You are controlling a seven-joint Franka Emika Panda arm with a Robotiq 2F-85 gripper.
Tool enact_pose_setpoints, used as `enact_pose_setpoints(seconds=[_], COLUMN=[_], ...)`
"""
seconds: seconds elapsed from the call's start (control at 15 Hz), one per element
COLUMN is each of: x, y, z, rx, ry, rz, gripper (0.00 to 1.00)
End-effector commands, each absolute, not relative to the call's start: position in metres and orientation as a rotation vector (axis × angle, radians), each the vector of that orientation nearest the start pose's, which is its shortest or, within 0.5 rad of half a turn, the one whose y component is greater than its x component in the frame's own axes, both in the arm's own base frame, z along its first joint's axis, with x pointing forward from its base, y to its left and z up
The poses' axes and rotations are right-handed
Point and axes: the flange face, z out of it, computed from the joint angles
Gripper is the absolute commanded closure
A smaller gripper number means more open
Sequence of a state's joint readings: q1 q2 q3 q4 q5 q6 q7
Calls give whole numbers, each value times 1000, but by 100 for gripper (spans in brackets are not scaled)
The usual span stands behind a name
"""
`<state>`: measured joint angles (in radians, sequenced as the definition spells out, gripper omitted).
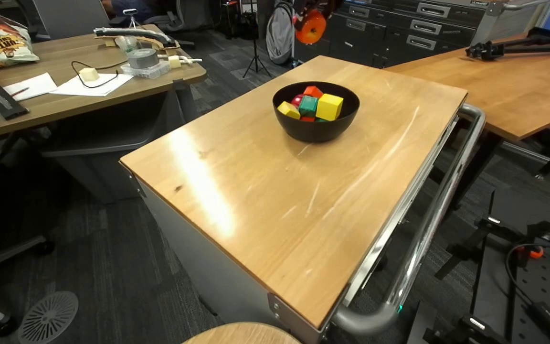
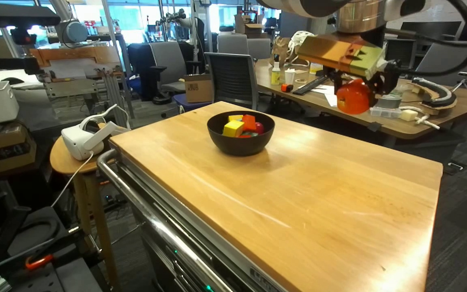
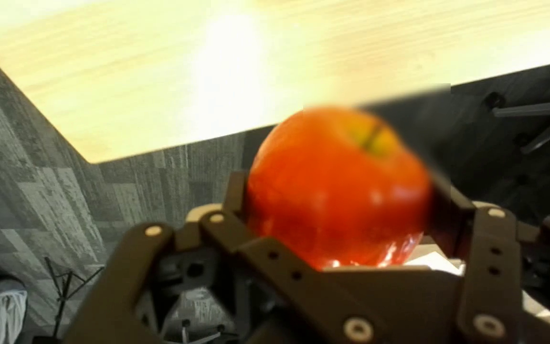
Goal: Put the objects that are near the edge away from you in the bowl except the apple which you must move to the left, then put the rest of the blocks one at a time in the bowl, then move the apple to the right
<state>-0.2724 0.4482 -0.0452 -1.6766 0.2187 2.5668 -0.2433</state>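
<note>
Apple (image 3: pixel 332 191), red-orange, round, glossy: located between the dark, jointed fingers (image 3: pixel 450 220), held in the air, clear of the pale wooden bench (image 1: pixel 265 181). Clock positions take twelve as the top of the view named.

Grip: the fingers pinch the apple from both sides, touching at nine and three o'clock in the wrist view. The dark stem (image 3: pixel 374 137) sits toward one o'clock, free of both contacts.

Handling (judged): stiff body, modest weight, smooth skin liable to slip. Real fruit or imitation cannot be told; treat as bruisable. Take hold at the widest girth, contacts opposite each other; a grip nearer the stem may squeeze the fruit out. Being round, it may roll on release: rest it on the bench before parting the fingers.

Surroundings: in an exterior view, a round black bowl (image 1: pixel 315 131) stands upright on the bench, at six o'clock from the apple and well apart from it. Contents: a yellow block (image 1: pixel 330 106) toward three o'clock, a green block (image 1: pixel 309 106) near the middle, an orange-red block (image 1: pixel 312 91) at twelve, a second yellow block (image 1: pixel 288 110) toward nine. Judged step: the closing move of the apple.
</note>
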Motion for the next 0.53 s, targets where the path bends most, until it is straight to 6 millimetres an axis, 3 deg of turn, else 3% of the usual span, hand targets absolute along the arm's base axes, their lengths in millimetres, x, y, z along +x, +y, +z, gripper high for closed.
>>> enact_pose_setpoints(seconds=[0.0,0.47], x=[639,614], y=[-228,-236], z=[389,371], rx=[-3055,-3133], ry=[405,387], rz=[-718,-551], gripper=[40,40])
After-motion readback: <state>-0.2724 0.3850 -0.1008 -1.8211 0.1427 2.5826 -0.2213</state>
